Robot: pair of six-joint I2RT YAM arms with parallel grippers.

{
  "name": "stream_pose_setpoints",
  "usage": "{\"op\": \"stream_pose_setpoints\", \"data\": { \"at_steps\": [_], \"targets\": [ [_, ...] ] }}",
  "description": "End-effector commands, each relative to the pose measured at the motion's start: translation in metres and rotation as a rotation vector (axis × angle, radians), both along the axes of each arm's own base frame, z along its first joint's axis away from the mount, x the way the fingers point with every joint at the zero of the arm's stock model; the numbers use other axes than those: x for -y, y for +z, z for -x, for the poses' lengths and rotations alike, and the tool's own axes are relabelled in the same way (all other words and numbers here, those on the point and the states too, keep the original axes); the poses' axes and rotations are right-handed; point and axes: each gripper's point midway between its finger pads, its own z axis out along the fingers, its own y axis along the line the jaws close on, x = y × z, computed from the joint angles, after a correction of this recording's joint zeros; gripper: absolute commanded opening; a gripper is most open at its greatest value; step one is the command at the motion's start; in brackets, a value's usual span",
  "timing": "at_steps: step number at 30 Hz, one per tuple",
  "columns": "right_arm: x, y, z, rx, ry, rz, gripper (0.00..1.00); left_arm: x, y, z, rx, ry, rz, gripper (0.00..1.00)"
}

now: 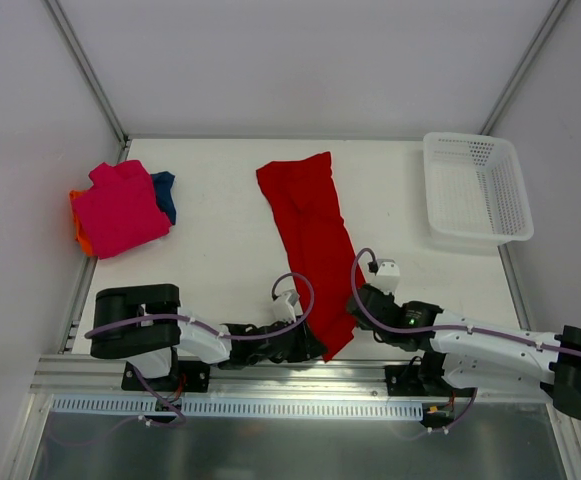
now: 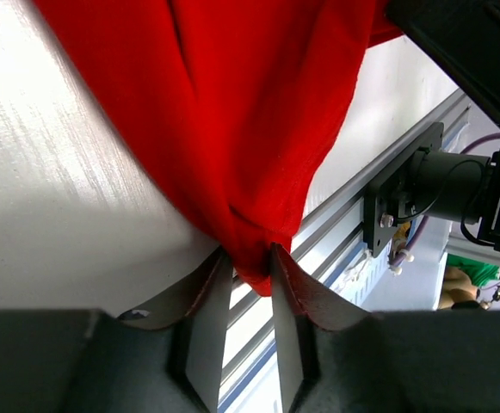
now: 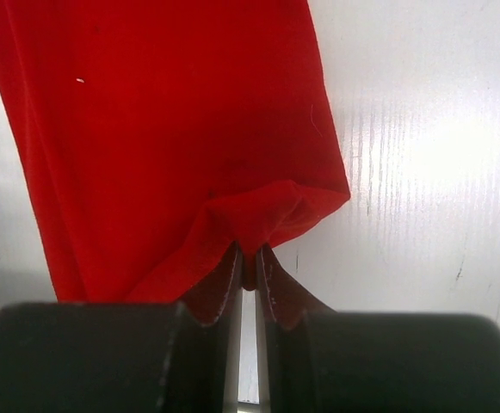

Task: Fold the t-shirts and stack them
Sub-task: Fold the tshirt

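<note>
White tabletop [image 1: 210,260], limp red t-shirt [image 1: 310,230], left hand [image 2: 250,258] closing and right hand [image 3: 249,258] tight on bunched hem

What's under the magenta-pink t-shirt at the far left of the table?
Under the magenta-pink t-shirt, an orange t-shirt shows at the left edge and a dark blue t-shirt at the far right edge. Most of both is covered, so their folds cannot be seen.

No readable text, label, brand, number or sign shows in any of the views.
</note>
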Motion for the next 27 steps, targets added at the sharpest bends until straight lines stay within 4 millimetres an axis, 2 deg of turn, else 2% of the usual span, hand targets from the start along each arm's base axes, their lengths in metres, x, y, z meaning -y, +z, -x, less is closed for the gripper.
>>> {"op": "stream_pose_setpoints", "data": {
  "at_steps": [1, 7, 8, 9, 11, 13, 14, 16, 19, 21, 23, 24, 27],
  "targets": [
    [0.000, -0.002, 0.002, -0.006, -0.011, -0.027, 0.06, -0.037, -0.047, 0.008, 0.009, -0.044, -0.191, 0.25],
    [0.004, -0.005, 0.004, -0.015, -0.012, -0.015, 0.05, -0.038, -0.041, -0.004, 0.035, -0.055, -0.207, 0.05],
    [0.004, -0.005, 0.004, -0.015, -0.012, -0.015, 0.05, -0.036, -0.036, -0.011, 0.050, -0.049, -0.211, 0.05],
    [0.004, -0.004, 0.004, -0.014, -0.010, -0.013, 0.05, -0.046, -0.042, -0.012, 0.043, -0.048, -0.272, 0.05],
    [0.004, -0.002, 0.002, -0.008, -0.014, -0.009, 0.05, -0.042, -0.027, -0.021, 0.072, -0.046, -0.283, 0.04],
    [0.004, 0.000, 0.001, -0.004, -0.009, 0.004, 0.06, -0.053, -0.019, -0.031, 0.080, -0.029, -0.334, 0.05],
    [0.002, 0.004, -0.001, 0.004, -0.005, 0.005, 0.06, -0.049, -0.009, -0.038, 0.104, -0.033, -0.333, 0.05],
    [0.000, 0.006, -0.003, 0.008, 0.001, 0.016, 0.06, -0.055, 0.003, -0.052, 0.115, -0.014, -0.339, 0.06],
    [-0.007, 0.012, -0.009, 0.018, 0.013, 0.046, 0.06, -0.058, 0.014, -0.071, 0.114, 0.000, -0.320, 0.06],
    [-0.015, 0.019, -0.014, 0.030, 0.027, 0.057, 0.06, -0.057, 0.018, -0.077, 0.112, -0.017, -0.318, 0.06],
    [-0.020, 0.019, -0.018, 0.029, 0.037, 0.088, 0.06, -0.056, 0.023, -0.088, 0.113, -0.013, -0.314, 0.06],
    [-0.027, 0.026, -0.022, 0.039, 0.046, 0.087, 0.06, -0.054, 0.024, -0.089, 0.107, -0.021, -0.307, 0.06],
    [-0.036, 0.027, -0.029, 0.035, 0.060, 0.116, 0.06, -0.047, 0.031, -0.096, 0.117, -0.031, -0.301, 0.06]
  ]
}}
